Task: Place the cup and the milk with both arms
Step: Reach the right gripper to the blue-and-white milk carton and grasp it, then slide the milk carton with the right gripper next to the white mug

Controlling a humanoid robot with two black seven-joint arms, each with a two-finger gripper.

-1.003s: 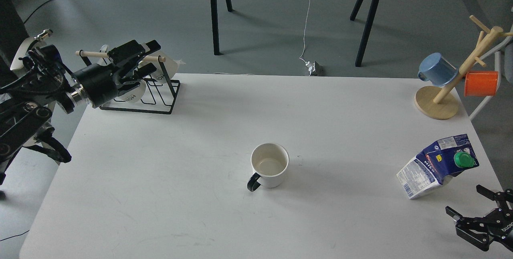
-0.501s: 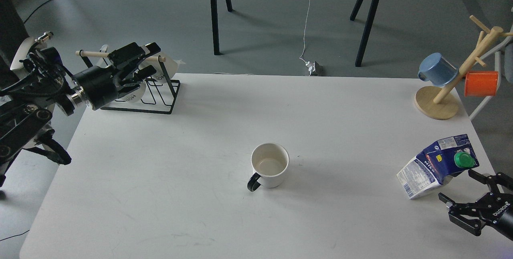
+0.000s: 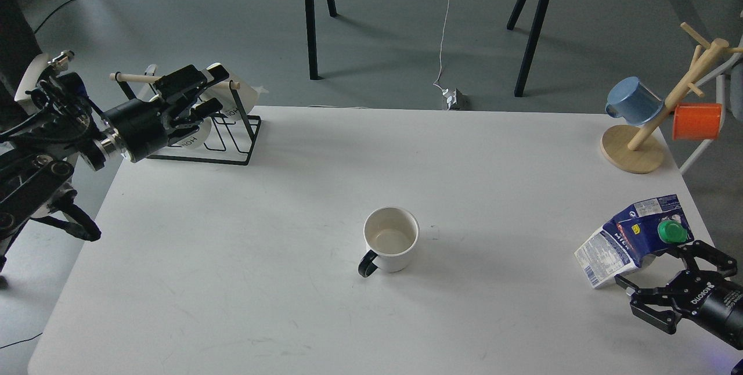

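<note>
Right arm lining up on the milk, cup not yet approached

The right gripper (image 3: 662, 285) sits at the table's (image 3: 290, 305) near right corner with its fingers (image 3: 705, 254) spread wide, just beside the milk (image 3: 630, 241), which stands near the right edge; no contact can be made out. The cup (image 3: 390, 238) stands upright in the middle of the table, handle toward the robot, well apart from both arms. The left gripper (image 3: 200, 92) hovers at the far left over the black wire rack (image 3: 217, 140), fingers spread wide and holding nothing. The step in hand looks like the reach for the carton; next, the open fingers need to straddle its body squarely before closing, since a skewed pinch could tip it, and the left arm needs to travel to the cup
</note>
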